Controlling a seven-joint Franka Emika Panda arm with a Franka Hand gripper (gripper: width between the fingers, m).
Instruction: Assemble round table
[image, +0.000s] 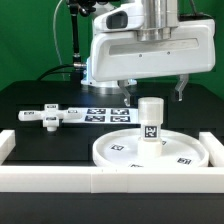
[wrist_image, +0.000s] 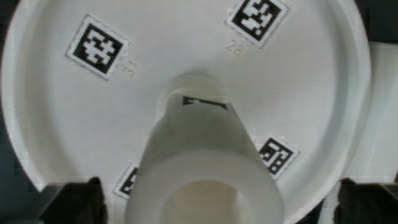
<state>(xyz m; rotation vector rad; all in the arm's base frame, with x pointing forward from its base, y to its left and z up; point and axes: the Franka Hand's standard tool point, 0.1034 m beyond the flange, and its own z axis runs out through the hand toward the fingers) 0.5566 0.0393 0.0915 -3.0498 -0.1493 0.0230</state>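
Observation:
The large round rimmed disc (image: 120, 150) lies flat on the black table, tags facing up. The short cylindrical post (image: 150, 120) stands upright on the disc's middle, with a tag on its side. My gripper (image: 152, 92) hangs just above the post, open, one finger on each side of the post's top and not touching it. In the wrist view the post (wrist_image: 199, 150) rises from the disc (wrist_image: 71, 120) toward the camera, and the dark fingertips (wrist_image: 71, 203) stand wide apart beside it. The cross-shaped piece (image: 55, 116) lies on the table at the exterior view's left.
The marker board (image: 105, 113) lies behind the disc. A long white border rail (image: 110, 182) runs along the front and turns back at both ends. A green wall stands behind the table.

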